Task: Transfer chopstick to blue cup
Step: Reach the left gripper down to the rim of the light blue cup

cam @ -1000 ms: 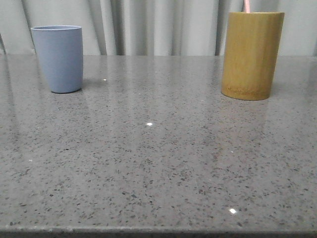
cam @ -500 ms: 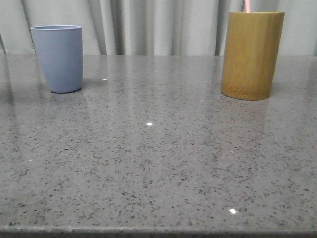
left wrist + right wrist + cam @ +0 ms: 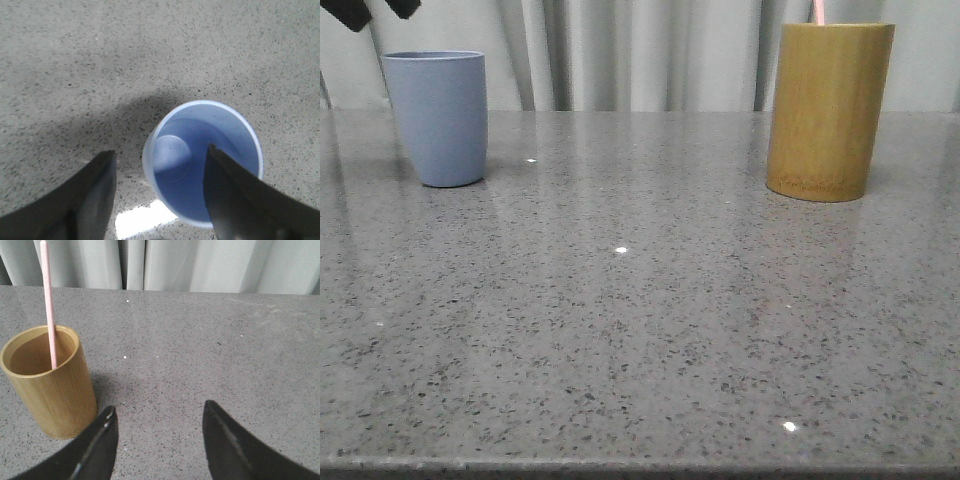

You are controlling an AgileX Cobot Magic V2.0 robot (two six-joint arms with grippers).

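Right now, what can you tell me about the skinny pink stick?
The thin, straight, pale pink chopstick stands inside the tall yellow-brown bamboo holder, leaning against its inner wall, with its upper part poking well above the rim. It looks smooth and plain. Its lower end is hidden inside. No claw touches it.

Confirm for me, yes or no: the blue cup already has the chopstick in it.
No. The left wrist view looks down into the blue cup and its inside is bare, while the chopstick stands in the bamboo holder.
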